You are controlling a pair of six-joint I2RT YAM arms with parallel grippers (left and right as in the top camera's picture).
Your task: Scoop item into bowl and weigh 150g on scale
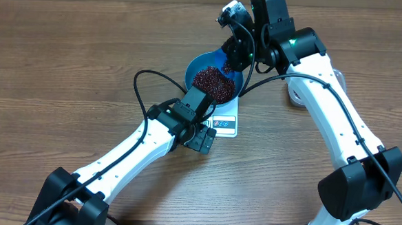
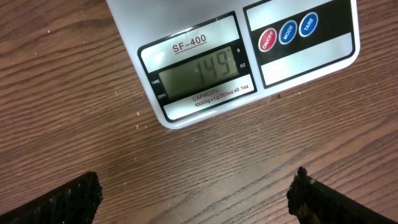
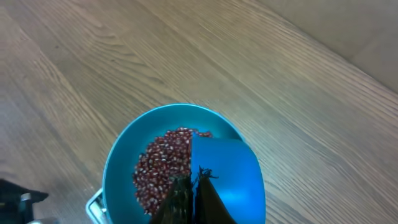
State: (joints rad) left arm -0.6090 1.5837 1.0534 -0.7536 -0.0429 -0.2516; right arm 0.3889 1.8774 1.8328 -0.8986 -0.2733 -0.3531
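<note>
Gripping scoop (image 3: 227, 171) over beans (image 3: 158, 171) in bowl (image 3: 115, 171) for top-up, right tool (image 3: 189, 190) closed; left tool (image 2: 193, 202) hung open, viewing scale (image 2: 205, 102).

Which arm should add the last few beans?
Right. The right gripper is shut on the scoop, over the bowl. The left gripper is open and empty, by the scale reading 149.

The left arm (image 1: 127, 148) and right arm (image 1: 335, 116) are white with black joints and looping black cables.
</note>
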